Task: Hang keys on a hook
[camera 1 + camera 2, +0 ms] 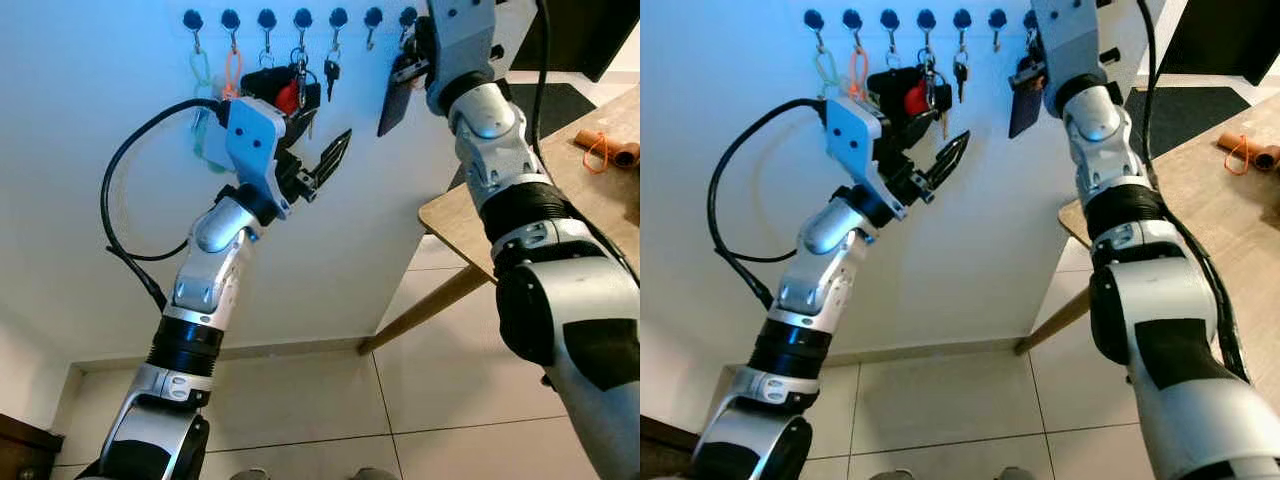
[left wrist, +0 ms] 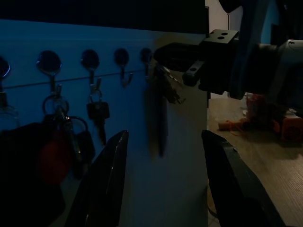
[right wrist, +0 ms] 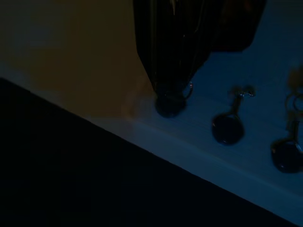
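The right gripper [image 1: 415, 50] pinches the keys [image 1: 396, 100] at the last hook [image 3: 169, 105]. The left gripper [image 1: 325, 165] is spread, near the hook rack [image 1: 300, 18].

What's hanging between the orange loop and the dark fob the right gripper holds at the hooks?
Between the orange loop and dark fob, in the eye views: a red-and-black bunch, a black key, one bare hook.

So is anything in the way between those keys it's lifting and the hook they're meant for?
Nothing visible. The right gripper has the keys with the dark fob right up at the last hook, whose neighbour is bare.
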Motion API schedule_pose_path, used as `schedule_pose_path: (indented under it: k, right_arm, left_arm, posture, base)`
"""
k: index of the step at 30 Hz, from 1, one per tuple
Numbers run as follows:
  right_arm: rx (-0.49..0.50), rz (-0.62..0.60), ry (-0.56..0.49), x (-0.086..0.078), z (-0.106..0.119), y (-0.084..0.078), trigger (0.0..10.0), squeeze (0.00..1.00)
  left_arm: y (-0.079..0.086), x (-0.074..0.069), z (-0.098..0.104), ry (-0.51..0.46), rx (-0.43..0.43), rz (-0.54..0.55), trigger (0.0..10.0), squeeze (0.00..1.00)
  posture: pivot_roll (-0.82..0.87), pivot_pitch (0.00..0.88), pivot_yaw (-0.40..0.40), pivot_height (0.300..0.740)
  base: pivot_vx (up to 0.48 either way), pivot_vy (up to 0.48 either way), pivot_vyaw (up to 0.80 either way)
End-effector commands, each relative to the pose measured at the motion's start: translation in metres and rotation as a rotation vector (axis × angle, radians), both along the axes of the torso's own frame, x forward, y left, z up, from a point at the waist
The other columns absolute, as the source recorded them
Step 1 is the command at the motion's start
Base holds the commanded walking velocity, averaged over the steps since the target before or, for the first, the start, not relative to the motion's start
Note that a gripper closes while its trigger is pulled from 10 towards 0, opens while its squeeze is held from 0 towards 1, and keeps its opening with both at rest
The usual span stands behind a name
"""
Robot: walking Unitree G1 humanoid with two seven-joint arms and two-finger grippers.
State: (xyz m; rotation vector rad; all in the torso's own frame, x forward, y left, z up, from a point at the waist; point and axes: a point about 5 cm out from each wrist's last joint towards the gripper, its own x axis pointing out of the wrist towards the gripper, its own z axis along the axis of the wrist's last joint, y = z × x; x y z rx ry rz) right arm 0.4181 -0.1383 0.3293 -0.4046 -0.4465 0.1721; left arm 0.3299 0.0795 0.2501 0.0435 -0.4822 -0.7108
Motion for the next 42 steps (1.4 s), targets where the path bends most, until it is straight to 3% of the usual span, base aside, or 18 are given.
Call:
schedule_pose_path:
  k: [1,16,29,42]
  right_arm:
    - [-0.021,0.004,0.001,0.001,0.0,0.004,10.0,0.0]
    - [-0.057,-0.044,0.073,0.004,-0.021,-0.005,10.0,0.0]
    - [0.039,0.022,-0.145,-0.007,0.008,0.0,10.0,0.0]
    - [0.034,0.041,-0.132,-0.009,-0.004,0.001,10.0,0.0]
  left_arm:
    - [-0.002,-0.002,-0.002,0.012,0.008,-0.001,10.0,0.0]
    - [-0.003,-0.002,-0.003,0.017,0.036,-0.009,10.0,0.0]
    - [-0.004,-0.003,0.001,0.013,0.008,-0.023,10.0,0.0]
    - [-0.007,-0.004,-0.001,0.021,0.015,-0.044,10.0,0.0]
  posture:
    - [0.04,0.096,-0.065,0.74]
    - [0.03,0.094,-0.05,0.74]
    - [0.03,0.092,-0.05,0.74]
    - [0.03,0.09,-0.045,0.74]
  base:
    - [0.0,0.0,0.0]
    - [0.0,0.0,0.0]
    - [0.0,0.0,0.0]
    - [0.0,0.0,0.0]
